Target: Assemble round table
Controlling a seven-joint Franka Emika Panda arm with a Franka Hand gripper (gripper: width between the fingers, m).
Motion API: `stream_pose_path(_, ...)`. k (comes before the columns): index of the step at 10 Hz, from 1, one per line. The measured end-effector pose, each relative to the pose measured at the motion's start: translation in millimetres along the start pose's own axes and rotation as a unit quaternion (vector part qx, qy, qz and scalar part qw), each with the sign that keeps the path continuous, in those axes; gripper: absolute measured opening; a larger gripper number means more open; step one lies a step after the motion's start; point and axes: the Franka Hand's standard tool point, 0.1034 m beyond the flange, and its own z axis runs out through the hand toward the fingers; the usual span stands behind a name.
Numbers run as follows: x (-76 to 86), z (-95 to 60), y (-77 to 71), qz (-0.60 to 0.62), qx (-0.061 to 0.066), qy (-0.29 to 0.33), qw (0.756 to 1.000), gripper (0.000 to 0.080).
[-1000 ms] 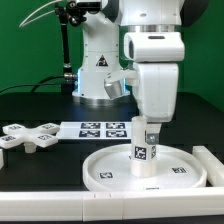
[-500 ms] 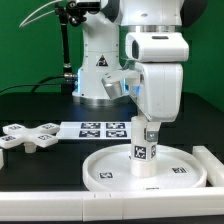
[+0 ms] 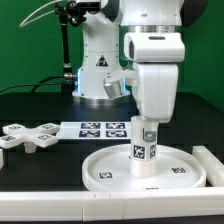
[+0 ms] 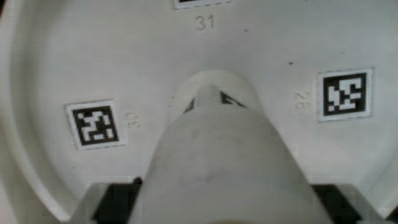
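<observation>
A black matte table top (image 3: 40, 105) lies before a plain green wall (image 3: 30, 40). The robot's two-finger gripper (image 3: 148, 130) is closed on the short thick white plastic cylinder post (image 3: 142, 157), holding it upright at the middle of the large rimmed white round disc (image 3: 105, 165), near and toward the exterior view's right. The white cross-shaped foot (image 3: 25, 137) lies well apart at the exterior view's left, beside the marker board (image 3: 100, 128). In the wrist view the post (image 4: 217, 140) stands between two black square tags on the disc (image 4: 71, 60).
</observation>
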Motion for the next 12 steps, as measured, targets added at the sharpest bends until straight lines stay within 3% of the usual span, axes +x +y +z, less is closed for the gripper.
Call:
stream_pose_path(4, 0.1, 0.0, -0.1, 0.133, 0.001, 0.000, 0.991, 0.0409)
stream_pose_path(6, -1.0, 0.2, -0.4, 0.225, 0.012, -0.002, 0.974, 0.0409)
stream_pose_path(12, -1.4, 0.5, -0.2, 0.395, 0.015, 0.003, 0.918, 0.0409)
